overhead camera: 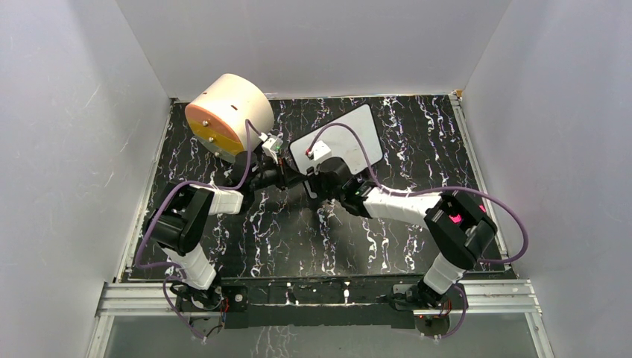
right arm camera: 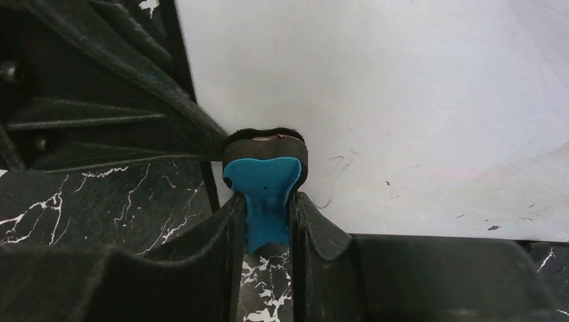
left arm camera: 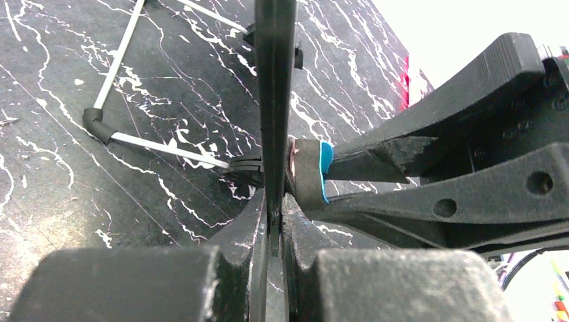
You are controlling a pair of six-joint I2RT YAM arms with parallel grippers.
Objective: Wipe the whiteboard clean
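The whiteboard (overhead camera: 344, 134) stands tilted at the back middle of the black marbled table. My left gripper (overhead camera: 288, 177) is shut on its lower left edge; the left wrist view shows the board edge-on (left arm camera: 274, 100) between the closed jaws (left arm camera: 275, 218). My right gripper (overhead camera: 320, 182) is shut on a blue eraser (right arm camera: 266, 191), and the eraser's black felt pad (right arm camera: 265, 139) presses against the white face (right arm camera: 402, 94) near its left edge. The eraser (left arm camera: 310, 173) touches the board just above my left fingers. A few faint dark marks (right arm camera: 389, 182) show on the face.
A large cream cylinder with an orange face (overhead camera: 226, 113) lies at the back left, close to my left wrist. The board's thin wire stand (left arm camera: 161, 144) rests on the table behind it. White walls enclose the table on three sides.
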